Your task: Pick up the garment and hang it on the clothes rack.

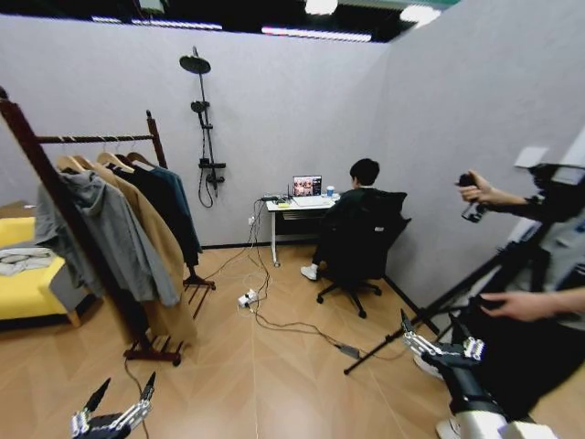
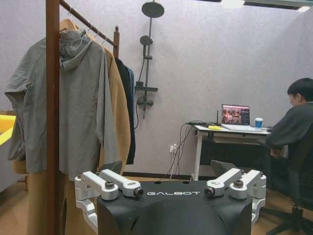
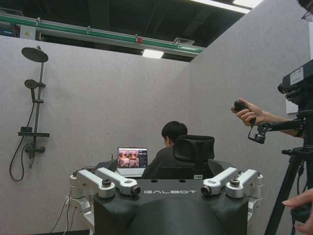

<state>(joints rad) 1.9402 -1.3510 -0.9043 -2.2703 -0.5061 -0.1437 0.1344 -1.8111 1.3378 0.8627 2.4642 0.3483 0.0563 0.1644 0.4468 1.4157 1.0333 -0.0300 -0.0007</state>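
Observation:
The clothes rack [image 1: 91, 138] stands at the left, its near post [image 2: 52, 98] close to my left arm. Several garments hang on its bar: a grey hoodie [image 1: 114, 233] nearest, a tan coat, a black coat, and the dark teal garment [image 1: 186, 197] at the far end, showing as a thin blue edge [image 2: 132, 83] behind the black coat. My left gripper [image 1: 121, 391] is low at the front left, open and holding nothing, a little short of the rack's base. Low at the right, my right gripper [image 1: 431, 325] is open too, with nothing in it.
A yellow sofa [image 1: 23, 293] sits behind the rack at the left. Cables and a power strip [image 1: 247, 298] run across the wooden floor. A person sits in an office chair [image 1: 361, 247] at a desk by the back wall. A tripod [image 1: 457, 297] stands at the right.

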